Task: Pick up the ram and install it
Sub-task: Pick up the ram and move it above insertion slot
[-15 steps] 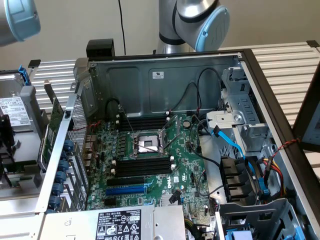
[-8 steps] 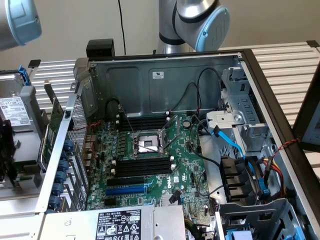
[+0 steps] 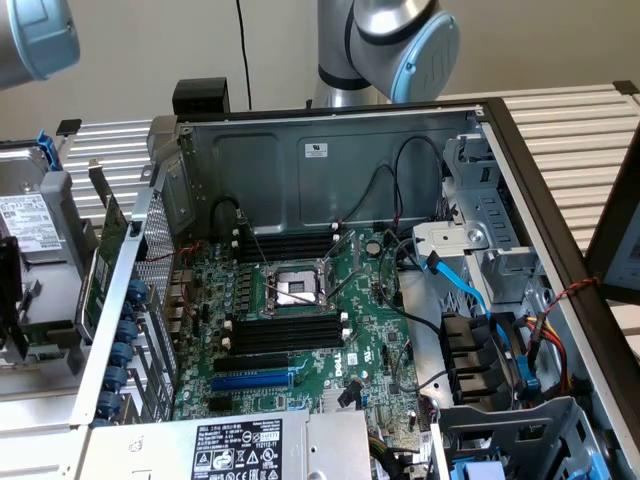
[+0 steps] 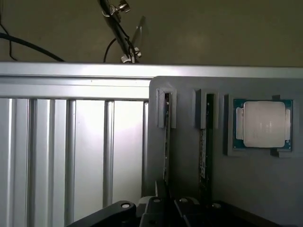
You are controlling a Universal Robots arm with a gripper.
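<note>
tool (image 4: 168, 204) cropped by edge, near end of ram (image 4: 166, 142) hidden

Exterior looks down into the case (image 3: 330, 160); wrist closely faces the holder (image 4: 255, 189).

A grey holder (image 4: 255, 189) keeps the ram (image 4: 166, 142) and a second stick (image 4: 203, 151) on edge in parallel slots. A CPU (image 4: 263, 124) lies flat in a recess beside the second stick. The gripper (image 4: 168, 207) is at the ram's middle. The ram is the stick nearer the bare slatted table (image 4: 71, 151).
</note>
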